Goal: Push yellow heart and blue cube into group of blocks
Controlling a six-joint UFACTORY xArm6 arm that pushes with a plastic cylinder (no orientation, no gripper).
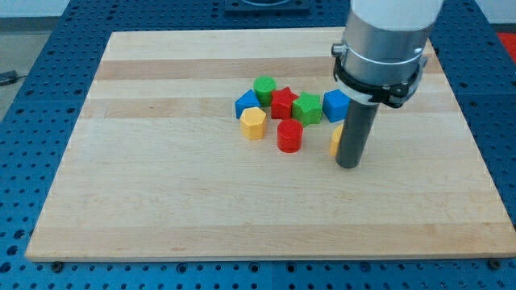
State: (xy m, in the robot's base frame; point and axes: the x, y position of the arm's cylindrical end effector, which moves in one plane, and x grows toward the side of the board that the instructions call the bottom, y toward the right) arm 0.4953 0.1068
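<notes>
My tip (348, 165) rests on the board just right of a yellow block (335, 139), mostly hidden behind the rod; its shape cannot be made out. A blue cube (334, 105) sits just above it, touching the right end of the group. The group holds a green star-like block (307, 108), a red star (282, 102), a green cylinder (264, 87), a blue block (247, 102), a yellow hexagon (253, 122) and a red cylinder (289, 135).
The wooden board (161, 185) lies on a blue perforated table (32, 97). The arm's grey body (383, 40) hangs over the board's upper right and hides part of it.
</notes>
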